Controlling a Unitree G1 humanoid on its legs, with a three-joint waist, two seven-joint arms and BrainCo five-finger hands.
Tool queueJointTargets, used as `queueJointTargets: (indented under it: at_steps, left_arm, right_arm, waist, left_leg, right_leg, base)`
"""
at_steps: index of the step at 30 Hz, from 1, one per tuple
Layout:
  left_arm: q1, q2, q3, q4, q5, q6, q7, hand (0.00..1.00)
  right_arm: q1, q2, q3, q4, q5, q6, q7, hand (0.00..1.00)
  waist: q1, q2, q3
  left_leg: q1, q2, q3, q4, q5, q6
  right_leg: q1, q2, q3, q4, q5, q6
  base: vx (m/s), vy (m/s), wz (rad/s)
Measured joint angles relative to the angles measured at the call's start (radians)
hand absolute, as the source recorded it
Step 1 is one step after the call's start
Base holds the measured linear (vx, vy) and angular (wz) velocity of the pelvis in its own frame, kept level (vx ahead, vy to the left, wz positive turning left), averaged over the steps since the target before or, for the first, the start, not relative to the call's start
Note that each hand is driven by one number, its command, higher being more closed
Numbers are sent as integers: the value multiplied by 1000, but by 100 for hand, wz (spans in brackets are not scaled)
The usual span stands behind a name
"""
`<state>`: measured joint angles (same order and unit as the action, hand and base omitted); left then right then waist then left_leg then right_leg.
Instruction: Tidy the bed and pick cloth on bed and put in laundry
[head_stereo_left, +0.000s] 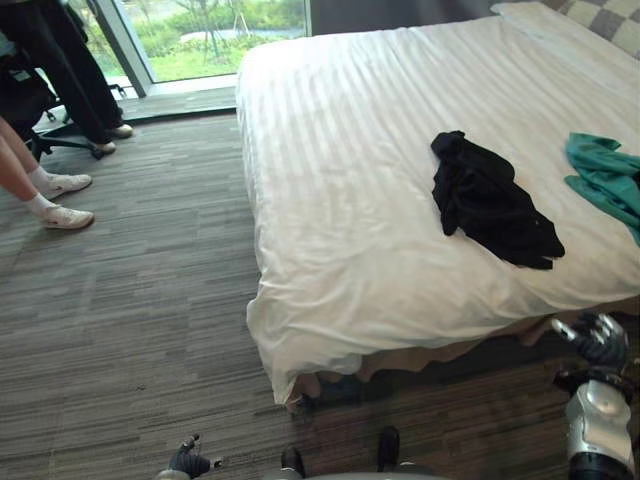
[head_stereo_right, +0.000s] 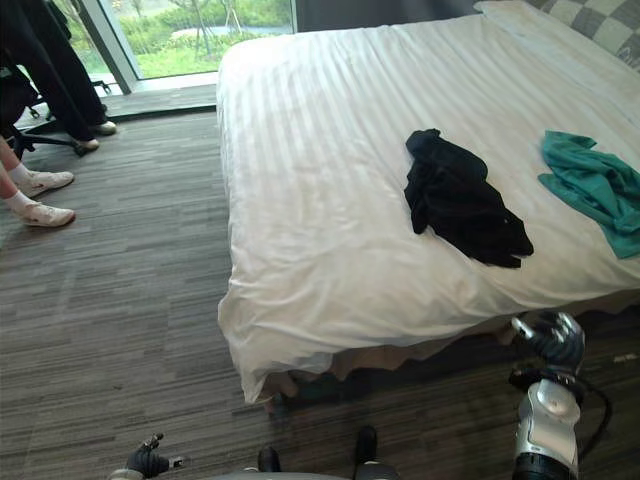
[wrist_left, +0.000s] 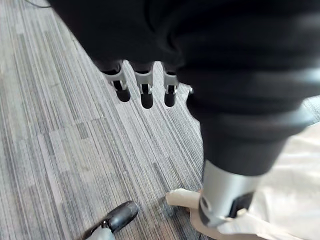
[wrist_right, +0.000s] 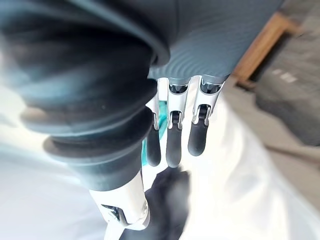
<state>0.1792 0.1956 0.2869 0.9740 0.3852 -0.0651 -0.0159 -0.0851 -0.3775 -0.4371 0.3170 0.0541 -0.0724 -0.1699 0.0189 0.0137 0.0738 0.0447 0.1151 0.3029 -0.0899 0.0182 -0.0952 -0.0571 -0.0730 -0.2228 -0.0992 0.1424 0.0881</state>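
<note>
A crumpled black cloth (head_stereo_left: 492, 200) lies on the white bed (head_stereo_left: 350, 160), towards its near right side. A teal cloth (head_stereo_left: 608, 178) lies further right, at the view's edge. My right hand (head_stereo_right: 553, 336) is raised just below the bed's near edge, in front of the black cloth (wrist_right: 167, 202), fingers (wrist_right: 172, 135) partly curled and holding nothing. My left hand (head_stereo_left: 190, 461) hangs low over the carpet, fingers (wrist_left: 146, 90) relaxed and empty.
The white cover hangs down over the bed's near corner (head_stereo_left: 290, 350). A checked pillow (head_stereo_left: 610, 22) sits at the far right. Grey carpet (head_stereo_left: 130, 300) spreads to the left. Two persons' legs (head_stereo_left: 50, 190) and an office chair (head_stereo_left: 60, 140) stand by the window (head_stereo_left: 210, 30).
</note>
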Motion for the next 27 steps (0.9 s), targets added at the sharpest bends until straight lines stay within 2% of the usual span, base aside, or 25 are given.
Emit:
queueJointTargets:
  at_steps: [4, 9, 12, 14, 16, 17, 19, 20, 23, 25, 26, 27]
  left_arm:
    - [-1, -34, -1, 0, -26, 4, 27, 0]
    - [-4, -100, -7, -26, -140, 3, 88, 0]
    - [-5, -141, -15, -49, -210, 2, 118, 0]
    - [-11, -138, -20, -66, -239, 0, 134, 0]
    - [-29, -145, -46, -99, -274, -4, 154, 0]
    - [-30, -145, -53, -112, -283, -10, 156, 0]
    - [-43, -155, -73, -153, -339, -31, 182, 0]
    - [-45, -155, -83, -166, -354, -34, 189, 0]
    - [-55, -161, -99, -201, -416, -55, 197, 0]
    - [-75, -158, -122, -201, -437, -57, 201, 0]
    - [-80, -155, -129, -202, -442, -57, 203, 0]
    - [-92, -153, -142, -202, -444, -60, 205, 0]
  right_arm:
    - [-67, -32, 151, -75, -18, -20, 24, 100]
    - [-186, -39, 369, -97, -9, -36, 67, 100]
    - [-333, -32, 535, -57, 67, -43, 83, 100]
    - [-427, -21, 598, -8, 107, -47, 86, 100]
    - [-576, -22, 663, 72, 149, -56, 87, 100]
    - [-620, -23, 676, 95, 157, -56, 87, 100]
    - [-772, -33, 704, 150, 216, -61, 85, 100]
    - [-808, -39, 713, 160, 229, -63, 84, 100]
    - [-976, -45, 737, 211, 294, -85, 83, 100]
    - [-1067, -57, 757, 246, 312, -102, 77, 100]
    - [-1085, -57, 758, 256, 316, -106, 75, 100]
    - [-1112, -55, 759, 272, 331, -109, 63, 100]
  waist:
    - [10, -13, -5]
    - [29, -28, -4]
    - [56, -41, 7]
    - [71, -51, 18]
    - [113, -63, 52]
    - [120, -64, 63]
    - [157, -63, 118]
    - [166, -61, 135]
    - [194, -42, 229]
    - [225, -27, 291]
    - [231, -23, 305]
    - [253, -19, 332]
  left_leg:
    - [-4, -6, -15, 0, -2, -3]
    - [-24, -15, -59, -3, 2, 3]
    - [-51, -23, -104, -3, 19, 22]
    - [-70, -23, -132, 1, 29, 26]
    - [-102, -23, -186, 2, 46, 26]
    - [-111, -23, -204, 3, 52, 26]
    - [-151, -26, -276, 4, 75, 25]
    - [-161, -28, -291, 5, 80, 24]
    - [-215, -29, -377, 17, 105, 18]
    - [-265, -29, -421, 20, 128, 13]
    - [-276, -30, -435, 20, 134, 11]
    - [-297, -33, -450, 19, 144, 5]
  right_leg:
    - [0, -5, -7, 0, -8, -4]
    - [-2, -18, -36, 0, -10, -4]
    - [-3, -19, -76, 0, -4, -7]
    - [-6, -20, -101, 1, -2, -6]
    - [-7, -20, -145, 1, -2, -6]
    - [-7, -21, -160, 1, -2, -6]
    - [-7, -24, -220, 1, -3, -5]
    - [-7, -26, -235, 1, -5, -3]
    - [-41, -43, -307, 82, -60, -8]
    - [-107, -77, -353, 207, -123, -12]
    - [-120, -87, -361, 233, -137, -12]
    - [-149, -103, -374, 279, -159, -15]
  base:
    - [-37, -8, 5]
    - [1, -3, 20]
    - [40, -7, 39]
    - [29, -7, 49]
    - [11, 3, 66]
    - [-14, 8, 82]
    - [-29, 13, 88]
    - [-41, 17, 86]
    - [-76, -9, 82]
    - [-88, -22, 71]
    - [-71, -34, 60]
    - [-67, -42, 48]
